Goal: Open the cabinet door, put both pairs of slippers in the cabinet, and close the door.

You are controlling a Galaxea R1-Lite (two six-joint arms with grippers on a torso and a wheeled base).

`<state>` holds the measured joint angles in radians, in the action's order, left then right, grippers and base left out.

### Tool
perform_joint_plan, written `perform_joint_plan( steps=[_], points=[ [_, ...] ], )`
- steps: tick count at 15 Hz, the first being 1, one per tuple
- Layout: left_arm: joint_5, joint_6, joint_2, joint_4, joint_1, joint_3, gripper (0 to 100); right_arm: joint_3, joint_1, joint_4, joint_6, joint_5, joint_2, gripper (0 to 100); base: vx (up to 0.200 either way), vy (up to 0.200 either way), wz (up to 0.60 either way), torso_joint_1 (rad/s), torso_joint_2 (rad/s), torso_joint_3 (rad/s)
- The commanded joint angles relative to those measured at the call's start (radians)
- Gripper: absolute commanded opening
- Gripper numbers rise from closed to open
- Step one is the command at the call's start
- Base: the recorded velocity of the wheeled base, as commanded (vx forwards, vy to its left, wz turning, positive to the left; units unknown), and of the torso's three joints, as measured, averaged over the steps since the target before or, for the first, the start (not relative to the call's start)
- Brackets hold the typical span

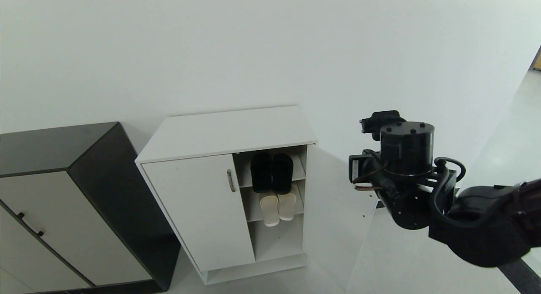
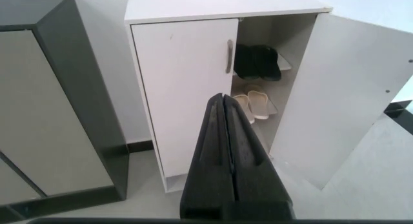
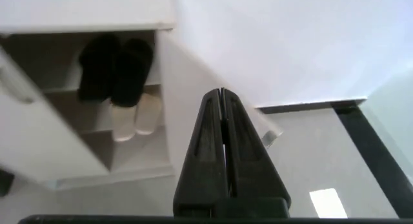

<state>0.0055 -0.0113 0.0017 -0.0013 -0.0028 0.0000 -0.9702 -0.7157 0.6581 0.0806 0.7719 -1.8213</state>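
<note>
The left gripper (image 2: pixel 222 98) and right gripper (image 3: pixel 222 93), tapered black fingers pressed together on nothing, hang before the white cabinet (image 1: pixel 228 131). The cabinet's flat right door (image 1: pixel 334 201) stands swung wide, its free edge near the right gripper. Inside the cabinet, black slippers (image 1: pixel 271 172) lie on the top shelf (image 1: pixel 298 169), white slippers (image 1: pixel 278 206) on the middle shelf (image 1: pixel 299 201).

In the cabinet (image 1: pixel 228 133), one slipper pair (image 1: pixel 271 172) sits above the other pair (image 1: pixel 278 207); second cabinet (image 1: pixel 55 150) at left
</note>
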Motion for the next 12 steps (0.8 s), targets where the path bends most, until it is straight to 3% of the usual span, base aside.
perform_joint_plan(
  steps=[1, 6, 11, 12],
  points=[
    [0.001, 0.001, 0.0, 0.0, 0.0, 0.0, 0, -0.104, 0.075, -0.095, 0.048, -0.011, -0.024, 0, 0.0, 0.0, 0.0, 0.0, 0.0, 0.0],
    [0.001, 0.002, 0.0, 0.0, 0.0, 0.0, 0, -0.291, 0.108, -0.423, 0.235, -0.132, -0.026, 0, 0.0, 0.0, 0.0, 0.0, 0.0, 0.0],
    [-0.001, 0.001, 0.0, 0.0, 0.0, 0.0, 0, -0.305, 0.16, -0.423, 0.237, -0.16, -0.033, 0, -0.2, 0.0, 0.0, 0.005, 0.0, 0.0],
    [-0.001, 0.001, 0.0, 0.0, 0.0, 0.0, 0, -0.318, 0.171, -0.425, 0.237, -0.177, -0.047, 0, 0.0, 0.0, 0.0, 0.0, 0.0, 0.0]
  ],
)
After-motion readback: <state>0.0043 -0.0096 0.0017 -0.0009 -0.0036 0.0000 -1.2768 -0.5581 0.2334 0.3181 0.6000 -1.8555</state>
